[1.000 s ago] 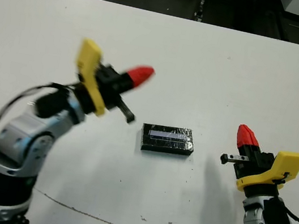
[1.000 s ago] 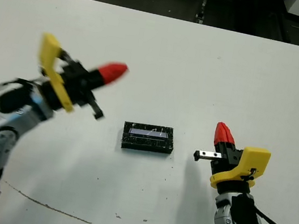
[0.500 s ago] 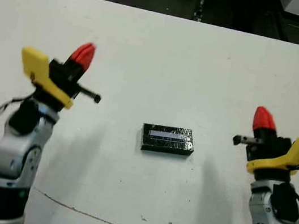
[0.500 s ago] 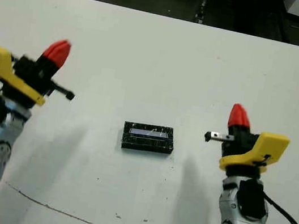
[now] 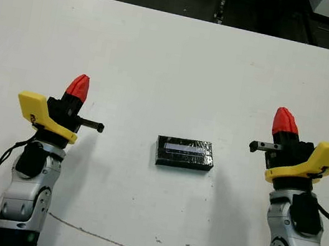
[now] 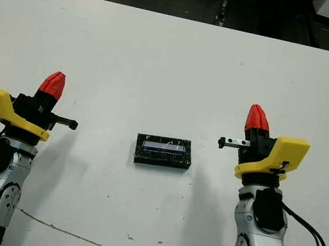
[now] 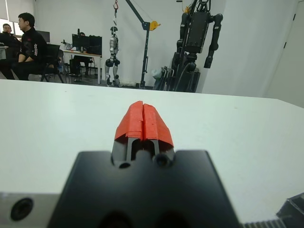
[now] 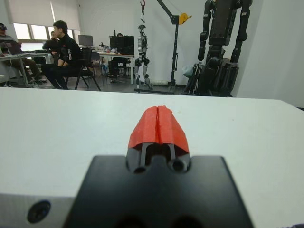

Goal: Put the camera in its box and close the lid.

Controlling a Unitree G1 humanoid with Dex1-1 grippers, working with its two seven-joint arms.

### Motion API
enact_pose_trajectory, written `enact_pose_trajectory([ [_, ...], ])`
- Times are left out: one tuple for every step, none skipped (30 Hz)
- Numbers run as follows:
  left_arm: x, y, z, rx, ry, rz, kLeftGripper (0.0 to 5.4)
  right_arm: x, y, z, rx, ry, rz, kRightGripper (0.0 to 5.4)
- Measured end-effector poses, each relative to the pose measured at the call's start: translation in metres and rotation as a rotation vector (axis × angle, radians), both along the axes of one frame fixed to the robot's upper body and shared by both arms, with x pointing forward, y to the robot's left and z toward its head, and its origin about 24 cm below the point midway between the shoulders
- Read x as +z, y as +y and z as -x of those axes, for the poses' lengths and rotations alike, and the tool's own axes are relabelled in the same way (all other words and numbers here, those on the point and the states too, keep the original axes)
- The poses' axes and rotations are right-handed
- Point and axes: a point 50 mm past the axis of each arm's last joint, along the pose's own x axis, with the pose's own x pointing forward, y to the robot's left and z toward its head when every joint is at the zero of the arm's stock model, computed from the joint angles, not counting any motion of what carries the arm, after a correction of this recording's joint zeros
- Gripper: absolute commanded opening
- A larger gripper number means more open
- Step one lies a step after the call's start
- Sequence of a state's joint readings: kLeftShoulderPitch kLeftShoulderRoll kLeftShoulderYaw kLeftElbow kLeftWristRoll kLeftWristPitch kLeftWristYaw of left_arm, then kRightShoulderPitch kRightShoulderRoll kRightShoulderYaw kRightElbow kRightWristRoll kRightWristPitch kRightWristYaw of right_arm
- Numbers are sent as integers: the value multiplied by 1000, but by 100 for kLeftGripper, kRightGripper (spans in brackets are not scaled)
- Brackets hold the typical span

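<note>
The closed box, black and crinkly glossy with a pale stripe along its top, lies flat in the middle of the white table (image 5: 176, 55). No camera shows; it is hidden or out of view. My left gripper (image 5: 79, 85) is held up well to the left of the box, its red fingertips (image 7: 143, 114) pressed together and empty. Well to the right of the box is my right gripper (image 5: 285, 121), likewise shut on nothing, red fingertips (image 8: 158, 118) touching. Neither gripper touches the box.
A thin brown scuff line (image 5: 131, 245) runs across the table near its front edge. Beyond the far edge, seated people (image 8: 64, 52) work at desks, and humanoid robots on stands (image 8: 221, 42) and a small crane (image 7: 142, 42) rise from the floor.
My left arm has swung from beside the box out to the left and lowered, its fingers now pointing away from me. My right gripper has risen and turned slightly. The box has not moved.
</note>
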State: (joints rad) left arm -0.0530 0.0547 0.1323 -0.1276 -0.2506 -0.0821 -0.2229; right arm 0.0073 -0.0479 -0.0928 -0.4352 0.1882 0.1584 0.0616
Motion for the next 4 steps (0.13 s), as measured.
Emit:
enact_pose_trajectory([
  [0,0,0,1,1,-3,1,-1,0,0,2,3,0,0],
  [0,0,0,1,0,-5,1,-2,0,0,4,7,0,0],
  [0,-1,0,1,-1,-7,1,-4,0,0,6,12,1,0],
  [0,-1,0,0,-2,-8,1,-5,0,0,6,19,3,0],
])
